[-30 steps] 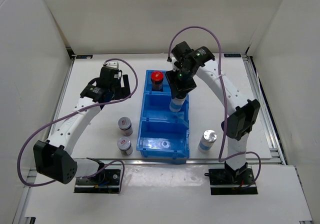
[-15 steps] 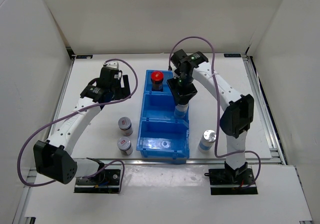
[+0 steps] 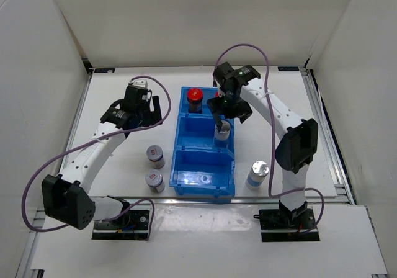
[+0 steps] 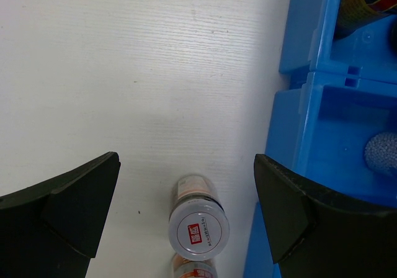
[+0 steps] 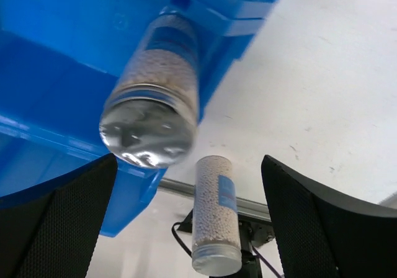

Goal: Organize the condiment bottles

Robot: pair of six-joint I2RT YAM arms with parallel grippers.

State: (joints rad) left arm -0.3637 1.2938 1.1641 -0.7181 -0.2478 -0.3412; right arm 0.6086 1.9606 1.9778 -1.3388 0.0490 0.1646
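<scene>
My right gripper (image 3: 227,113) hangs open just above a pale silver-capped bottle (image 3: 222,129) that stands free in the middle compartment of the blue bin (image 3: 186,143). In the right wrist view that bottle (image 5: 156,92) sits between and beyond my spread right gripper (image 5: 189,160). A second pale bottle (image 3: 257,174) stands on the table right of the bin. Two red-capped dark bottles are in the far compartment. Two short silver-capped bottles (image 3: 155,156) (image 3: 153,180) stand left of the bin. My left gripper (image 3: 159,110) is open above the table, with the nearer short bottle (image 4: 198,228) below it.
The bin's near compartment (image 3: 203,177) holds no bottle. In the left wrist view the bin wall (image 4: 310,135) runs down the right side. White walls enclose the table on three sides, and a metal rail (image 3: 325,141) runs along its right edge.
The right gripper lowered the pale bottle into the bin's middle compartment, then opened and let go of it. The left arm has barely moved.
</scene>
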